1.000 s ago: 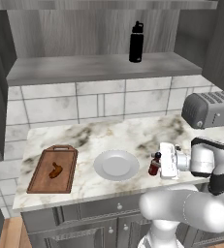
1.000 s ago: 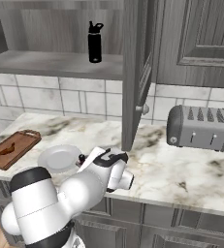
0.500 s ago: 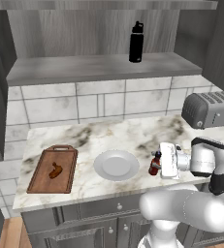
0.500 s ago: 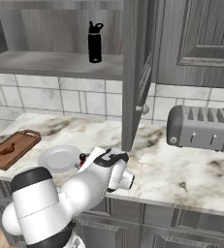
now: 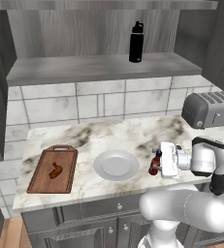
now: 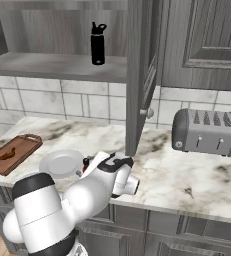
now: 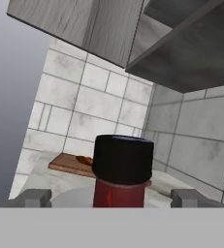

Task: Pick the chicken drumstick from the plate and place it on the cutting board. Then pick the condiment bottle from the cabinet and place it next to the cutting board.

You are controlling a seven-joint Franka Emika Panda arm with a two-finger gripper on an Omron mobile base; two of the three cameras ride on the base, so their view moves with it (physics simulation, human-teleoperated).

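Note:
The chicken drumstick [image 5: 55,170] lies on the cutting board [image 5: 41,180] at the counter's left; both also appear far off in the hand view, the cutting board [image 7: 65,162] behind the bottle. The plate [image 5: 116,164] sits bare in the middle. Just right of the plate stands the red, dark-capped condiment bottle [image 5: 154,163] upright on the counter. My gripper [image 5: 158,162] reaches it from the right. In the hand view the bottle [image 7: 122,167] stands between my fingertips [image 7: 33,197], with a gap on each side: the gripper [image 7: 111,198] is open. The cabinet shelf [image 5: 84,68] runs above.
A tall black bottle [image 5: 136,42] stands on the shelf. A toaster [image 5: 211,109] sits at the counter's right rear. An open cabinet door [image 6: 139,75] hangs over the counter. The counter's front edge lies close below the bottle.
The jaws have spread from shut on the condiment bottle to wide apart, letting go of it. The bottle stays upright beside the plate. The arm has hardly moved.

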